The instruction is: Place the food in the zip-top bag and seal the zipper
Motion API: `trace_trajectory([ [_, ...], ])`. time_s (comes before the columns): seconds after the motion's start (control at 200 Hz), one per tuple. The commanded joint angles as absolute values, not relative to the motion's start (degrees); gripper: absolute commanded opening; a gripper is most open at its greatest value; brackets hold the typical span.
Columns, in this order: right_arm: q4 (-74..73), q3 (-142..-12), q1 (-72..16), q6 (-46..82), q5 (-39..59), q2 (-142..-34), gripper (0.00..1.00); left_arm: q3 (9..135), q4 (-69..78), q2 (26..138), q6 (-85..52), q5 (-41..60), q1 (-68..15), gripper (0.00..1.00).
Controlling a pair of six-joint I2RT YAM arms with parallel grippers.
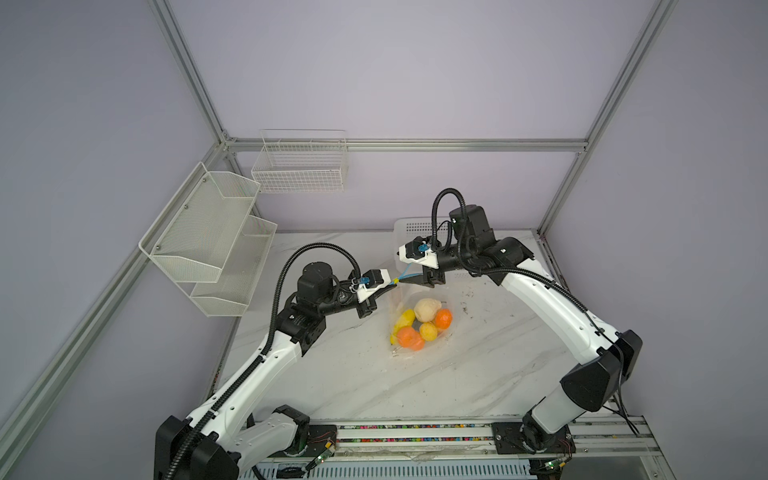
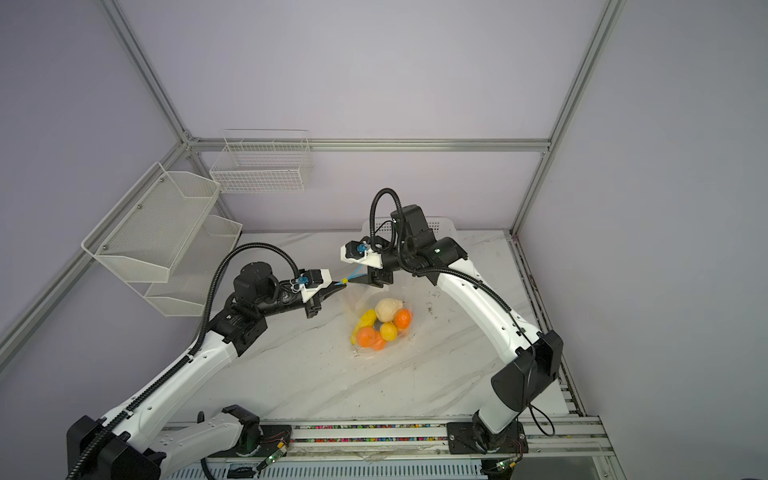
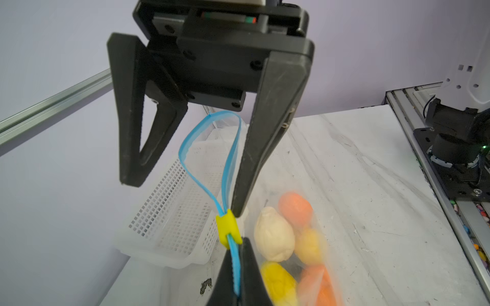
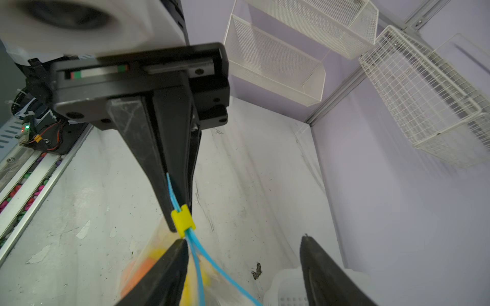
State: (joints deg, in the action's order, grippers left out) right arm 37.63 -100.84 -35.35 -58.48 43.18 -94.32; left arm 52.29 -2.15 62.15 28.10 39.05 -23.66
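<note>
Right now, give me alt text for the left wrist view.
The left gripper is shut on the blue zipper beside its yellow tab, and the open right gripper faces it with the zipper's unsealed loop between its jaws. The food is in the zip-top bag.

Behind the right arm (image 1: 478,245), the white basket (image 1: 411,227) at the surface's (image 1: 478,374) far edge is mostly hidden in both top views. In the left wrist view the food (image 3: 305,246) is blurred and cut off by the picture's edge; its count inside the zip-top bag (image 1: 398,302) cannot be told.
</note>
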Motion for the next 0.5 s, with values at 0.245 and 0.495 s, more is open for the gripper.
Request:
trace_trajectory([
  [0.245,47.2,-106.2,-37.6,-59.8,43.2,-98.3,0.56,56.8,-1.6,59.9,32.5,35.4,-23.8,0.0],
  [0.495,47.9,-107.6,-38.1,-58.1,40.4,-97.4,0.42,56.0,-1.6,59.3,32.9,33.9,-23.8,0.0],
])
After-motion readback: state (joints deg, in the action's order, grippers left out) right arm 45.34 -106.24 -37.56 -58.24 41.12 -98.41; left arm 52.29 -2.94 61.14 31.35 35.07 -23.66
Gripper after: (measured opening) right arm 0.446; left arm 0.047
